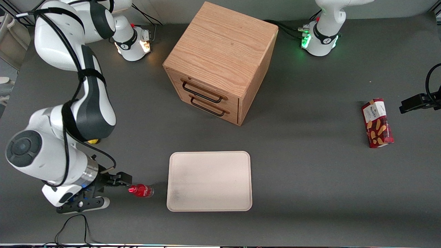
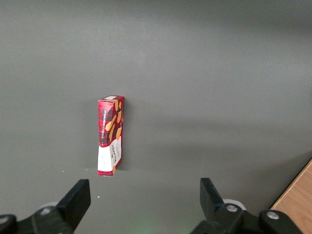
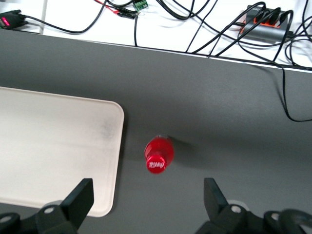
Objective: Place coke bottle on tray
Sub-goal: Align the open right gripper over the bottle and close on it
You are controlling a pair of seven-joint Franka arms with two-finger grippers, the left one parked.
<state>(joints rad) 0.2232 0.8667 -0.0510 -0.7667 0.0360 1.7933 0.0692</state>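
Above coke bottle (image 3: pixel 158 158) beside tray (image 3: pixel 58 146), gripper (image 3: pixel 148 200) spread wide, hovering

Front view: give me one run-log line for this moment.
stage: approach | gripper: open, beside bottle | bottle: upright on table, beside tray, not grasped | tray: nothing on it

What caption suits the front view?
Open gripper nears the coke bottle beside the empty tray.

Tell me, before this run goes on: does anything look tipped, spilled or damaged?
Nothing stands out. The coke bottle stands upright beside the tray, below the open gripper. The snack box lies flat.
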